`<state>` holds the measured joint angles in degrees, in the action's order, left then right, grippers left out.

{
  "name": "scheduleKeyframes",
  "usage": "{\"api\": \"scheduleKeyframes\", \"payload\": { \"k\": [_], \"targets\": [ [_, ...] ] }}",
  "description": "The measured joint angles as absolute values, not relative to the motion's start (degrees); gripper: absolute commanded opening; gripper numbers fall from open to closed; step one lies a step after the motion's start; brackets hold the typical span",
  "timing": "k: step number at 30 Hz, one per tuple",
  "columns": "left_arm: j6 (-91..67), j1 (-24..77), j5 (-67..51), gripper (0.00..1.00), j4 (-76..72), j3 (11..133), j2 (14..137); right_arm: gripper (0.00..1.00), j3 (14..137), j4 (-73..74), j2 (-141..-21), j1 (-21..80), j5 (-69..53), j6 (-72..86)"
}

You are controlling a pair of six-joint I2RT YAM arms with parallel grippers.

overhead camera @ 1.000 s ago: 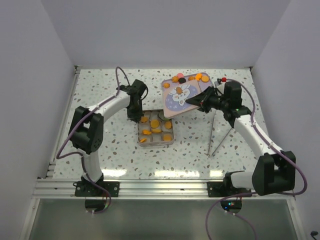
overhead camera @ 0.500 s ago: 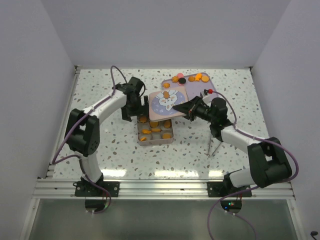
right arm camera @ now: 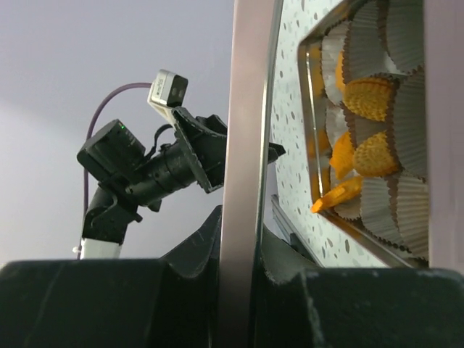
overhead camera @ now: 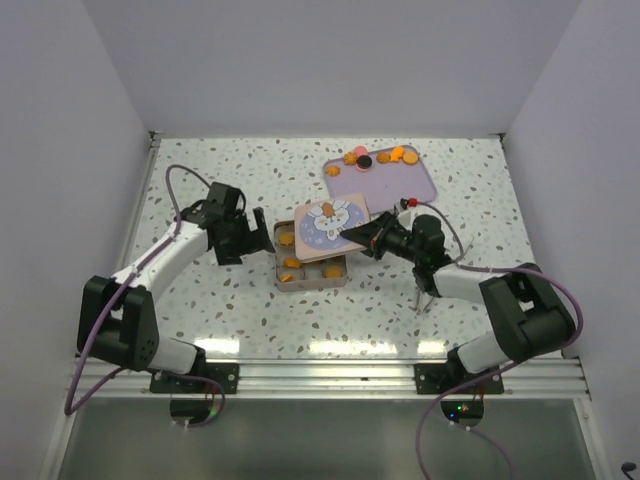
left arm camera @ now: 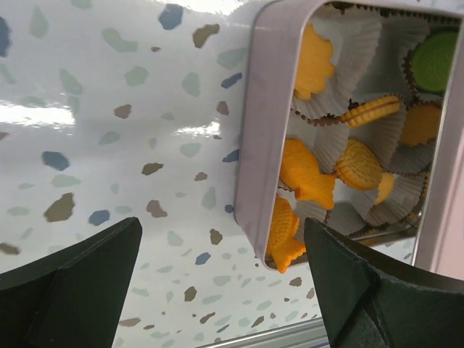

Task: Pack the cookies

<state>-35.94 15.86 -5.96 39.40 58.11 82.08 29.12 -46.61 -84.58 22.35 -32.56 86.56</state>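
Top external view: the square tin [overhead camera: 310, 284] sits on the speckled worktop [overhead camera: 230, 300] between the two arms, and most of the cookies [overhead camera: 290, 264] lie inside it in white paper cups [left arm camera: 362, 32]. The left end effector [overhead camera: 266, 240] hangs just beside the tin's left wall with its jaws spread wide and nothing between them. The right end effector [overhead camera: 365, 238] is clamped tight on the right edge of the illustrated lid [overhead camera: 330, 228], which it holds tilted over the far half of the tin; one orange shape is printed on the lid's top. More cookies, orange, dark and pink, sit at the far edge of the lilac tray [overhead camera: 400, 182] behind. The left wrist view shows orange fish shapes, round sandwich biscuits and one green biscuit [left arm camera: 435, 61] in the cups
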Motion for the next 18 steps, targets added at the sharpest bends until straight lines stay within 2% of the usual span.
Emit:
{"api": "scheduleKeyframes", "payload": {
  "k": [5, 12, 16, 18],
  "targets": [
    [-37.1, 15.5, -13.5, 1.00, 29.8, 48.4, 78.8, 0.00, 26.5, -54.5, -90.6, 23.9, -31.5, 87.7],
    [-39.9, 13.8, -20.4, 1.00, 17.8, 40.8, 72.4, 0.00, 23.0, -68.9, -102.8, 24.9, -29.6, 92.7],
    [-41.2, 12.0, -23.6, 1.00, 12.0, 37.1, 70.1, 0.00, 23.0, -72.2, -104.0, 25.3, -29.4, 93.7],
    [-41.4, 11.6, -24.7, 1.00, 10.2, 35.7, 70.4, 0.03, 23.0, -73.1, -104.0, 25.8, -29.4, 93.7]
  ]
}}
